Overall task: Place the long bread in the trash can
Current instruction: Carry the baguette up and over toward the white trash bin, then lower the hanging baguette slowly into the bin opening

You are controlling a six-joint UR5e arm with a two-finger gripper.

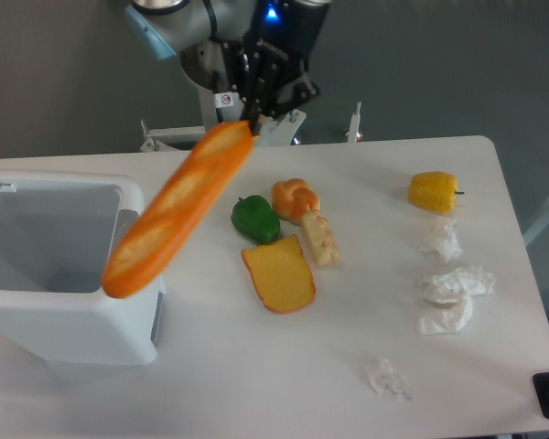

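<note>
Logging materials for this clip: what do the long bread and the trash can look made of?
Long bread: probably plastic replica; uniform glossy orange, stays rigid held by one end in the pincer. Trash can: looks like moulded white plastic; smooth, rounded rim, grey inside.

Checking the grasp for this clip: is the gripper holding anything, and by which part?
Yes: the gripper pinches the long bread by its upper end; the rest hangs free.

One baguette (177, 210), one trash can (69, 325), one green pepper (255, 219), one yellow pepper (434, 191), one bun (295, 198), one bread slice (279, 275), one pale stick-shaped piece (319, 239), and four crumpled paper wads (453, 299) right of the bread slice.
</note>
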